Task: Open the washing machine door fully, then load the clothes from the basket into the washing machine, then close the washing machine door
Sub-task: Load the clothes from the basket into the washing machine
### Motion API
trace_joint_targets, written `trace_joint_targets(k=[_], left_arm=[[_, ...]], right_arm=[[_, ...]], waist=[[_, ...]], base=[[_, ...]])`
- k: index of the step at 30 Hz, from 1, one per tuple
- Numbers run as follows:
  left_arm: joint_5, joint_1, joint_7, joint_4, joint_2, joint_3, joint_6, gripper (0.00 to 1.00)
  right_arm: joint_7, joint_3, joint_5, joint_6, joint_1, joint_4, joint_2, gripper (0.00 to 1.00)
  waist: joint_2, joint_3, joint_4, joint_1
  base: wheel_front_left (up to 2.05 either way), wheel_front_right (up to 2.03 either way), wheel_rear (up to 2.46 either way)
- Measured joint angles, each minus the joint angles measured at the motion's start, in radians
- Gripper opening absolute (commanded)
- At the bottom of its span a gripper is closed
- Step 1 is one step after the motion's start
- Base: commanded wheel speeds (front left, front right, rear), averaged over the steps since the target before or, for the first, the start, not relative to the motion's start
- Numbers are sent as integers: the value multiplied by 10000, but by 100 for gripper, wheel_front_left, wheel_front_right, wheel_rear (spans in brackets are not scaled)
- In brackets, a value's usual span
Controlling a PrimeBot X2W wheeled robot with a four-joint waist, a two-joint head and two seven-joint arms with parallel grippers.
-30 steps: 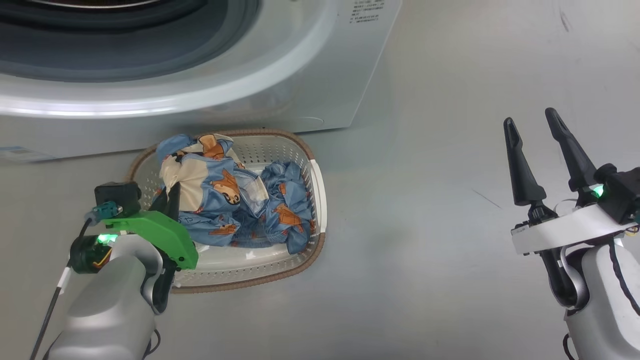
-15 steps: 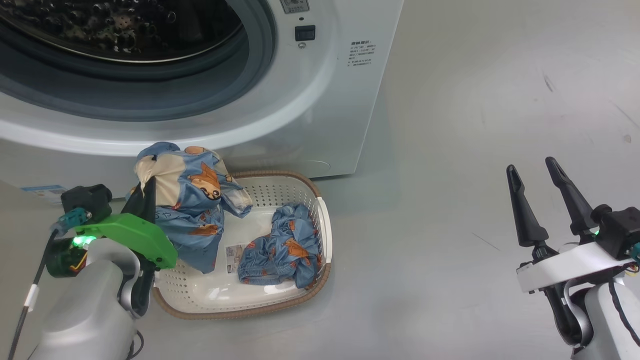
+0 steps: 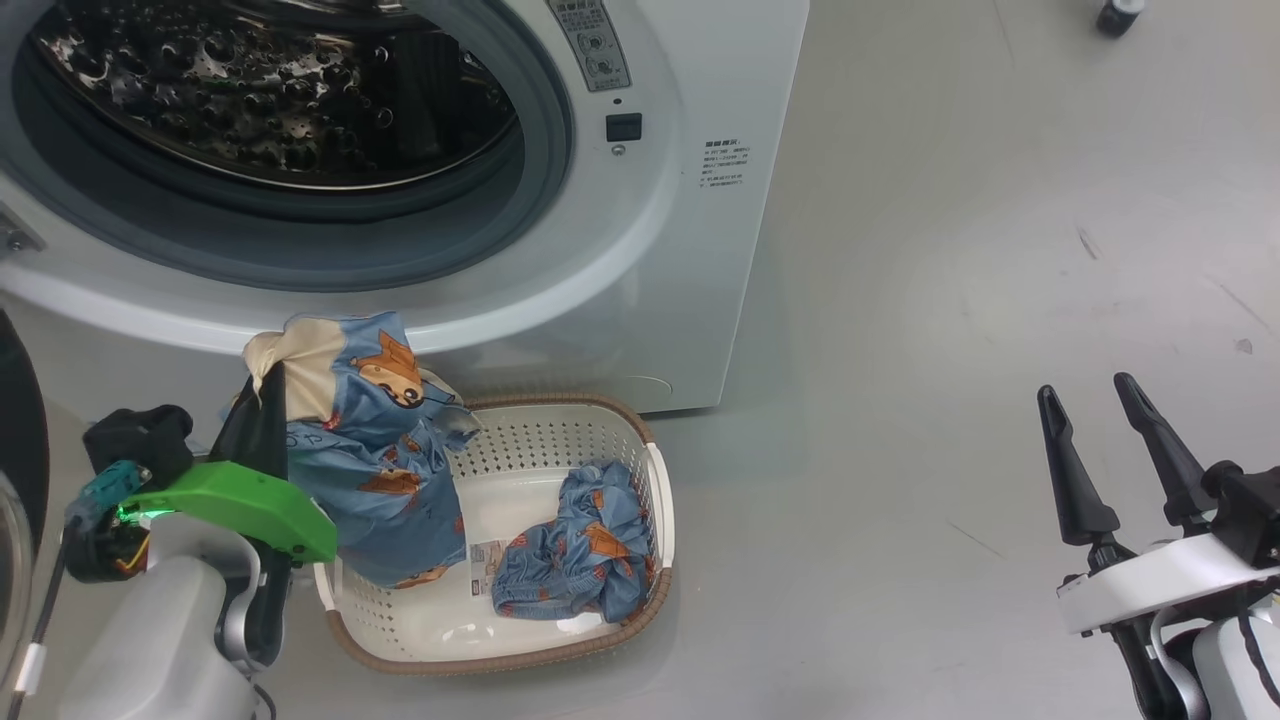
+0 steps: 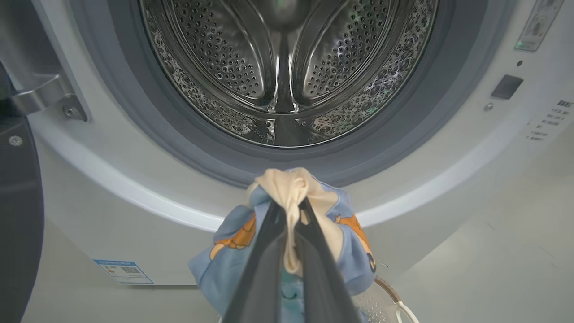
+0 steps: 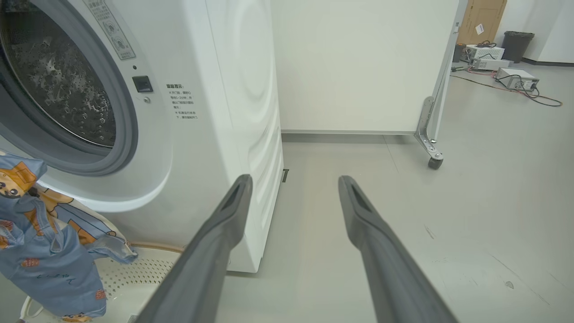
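Now we are loading: our left gripper (image 4: 289, 207) is clamped on one light-blue garment (image 3: 375, 450) by its cream lining, hanging it over the basket (image 3: 660, 500), just below the mouth of the washing machine (image 3: 690, 250). A second garment (image 3: 575, 550) lies in the basket. Our right gripper (image 3: 1085, 392) hangs with jaws apart, well aside. Next, we judge, lift and reach forward into the drum (image 4: 287, 67), then release

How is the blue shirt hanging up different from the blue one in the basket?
The hanging garment dangles from the left gripper, which is shut on it; the other garment lies crumpled on the floor of the basket. The hanging garment shows a cream lining at its top; the other garment shows none. The hanging garment looks bigger than the other garment. Both are light blue with orange figures.
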State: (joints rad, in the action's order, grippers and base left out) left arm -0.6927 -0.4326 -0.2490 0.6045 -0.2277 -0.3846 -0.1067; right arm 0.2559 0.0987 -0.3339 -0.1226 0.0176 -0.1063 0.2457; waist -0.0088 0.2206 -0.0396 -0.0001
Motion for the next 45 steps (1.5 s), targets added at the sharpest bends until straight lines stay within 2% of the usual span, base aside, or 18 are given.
trace_joint_targets(k=[13, 25, 34, 45], left_arm=[[1045, 1642, -2, -2067, 161, 1066, 541, 0], [1588, 2262, -2, -3290, 552, 1567, 635, 0], [2008, 2055, -2, -3699, 556, 1724, 640, 0], [2174, 284, -19, -3405, 441, 2015, 738, 0]], right_arm=[[0, -132, -2, 0, -182, 144, 0, 100], [0, -148, -4, 0, -314, 303, -27, 100], [0, 27, -4, 0, -244, 449, -123, 100], [0, 276, -4, 0, 295, 558, -247, 100]], waist=[[0, -220, -17, 0], [0, -53, -35, 0], [0, 306, -93, 0], [0, 986, -397, 0]], base=[[0, 0, 0], [0, 0, 0], [0, 0, 0], [0, 0, 0]])
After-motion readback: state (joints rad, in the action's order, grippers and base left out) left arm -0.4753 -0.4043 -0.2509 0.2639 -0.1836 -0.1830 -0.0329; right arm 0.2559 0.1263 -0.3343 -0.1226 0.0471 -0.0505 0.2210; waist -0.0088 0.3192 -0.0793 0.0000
